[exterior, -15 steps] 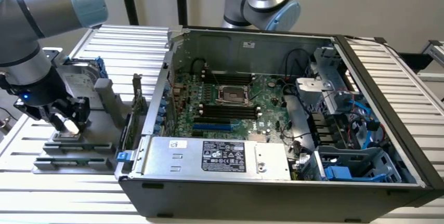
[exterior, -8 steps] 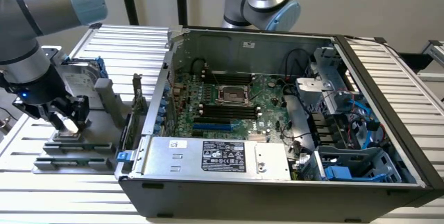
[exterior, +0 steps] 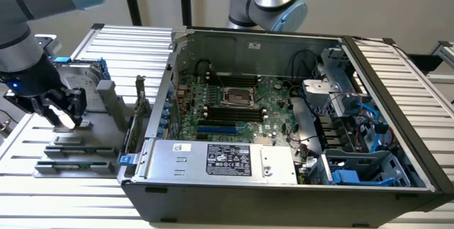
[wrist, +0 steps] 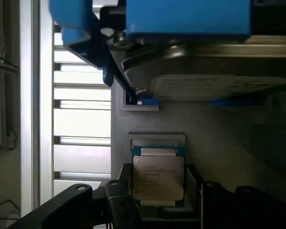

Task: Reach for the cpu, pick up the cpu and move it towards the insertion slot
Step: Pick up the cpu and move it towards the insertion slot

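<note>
Fingers (wrist: 120, 206) clamp the cpu (wrist: 158, 177) on both sides; one edge sits hidden between them.

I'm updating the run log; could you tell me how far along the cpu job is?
Reach looks done: the gripper holds the cpu above the grey fixture outside the case. In hand: the move towards the slot, cpu gripped. Left: the cpu is nowhere near the insertion slot.

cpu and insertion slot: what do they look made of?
cpu: silvery metal lid, matte, with printed text; green rim looks like circuit board. insertion slot: shiny metal frame, judging by its glint; dark centre probably plastic.
</note>
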### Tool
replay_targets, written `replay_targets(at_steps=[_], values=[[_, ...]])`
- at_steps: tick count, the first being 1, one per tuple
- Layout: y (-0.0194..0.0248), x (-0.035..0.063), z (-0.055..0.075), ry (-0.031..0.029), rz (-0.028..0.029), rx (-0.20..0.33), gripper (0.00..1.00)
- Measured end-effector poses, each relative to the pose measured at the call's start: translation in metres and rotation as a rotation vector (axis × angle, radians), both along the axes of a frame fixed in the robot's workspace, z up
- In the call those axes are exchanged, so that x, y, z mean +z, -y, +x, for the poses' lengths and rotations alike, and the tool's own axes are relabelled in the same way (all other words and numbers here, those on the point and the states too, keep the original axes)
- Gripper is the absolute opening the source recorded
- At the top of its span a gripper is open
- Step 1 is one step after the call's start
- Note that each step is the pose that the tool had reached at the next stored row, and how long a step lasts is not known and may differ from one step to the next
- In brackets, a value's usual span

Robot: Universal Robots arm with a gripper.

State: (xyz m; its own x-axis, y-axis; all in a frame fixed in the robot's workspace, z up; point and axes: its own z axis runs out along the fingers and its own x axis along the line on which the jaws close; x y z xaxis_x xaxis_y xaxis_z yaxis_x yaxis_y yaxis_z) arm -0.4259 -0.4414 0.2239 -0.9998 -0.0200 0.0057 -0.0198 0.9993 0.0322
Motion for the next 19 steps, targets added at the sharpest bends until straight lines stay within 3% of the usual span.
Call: replay_targets(at_steps=[12, 19], values=[[0.0002, 0.0543, 0.004, 0.0001, 0.0000, 0.000, 0.54], [0.0002, 0.0862, 0.021, -0.0003, 0.0000, 0.000, 0.54]])
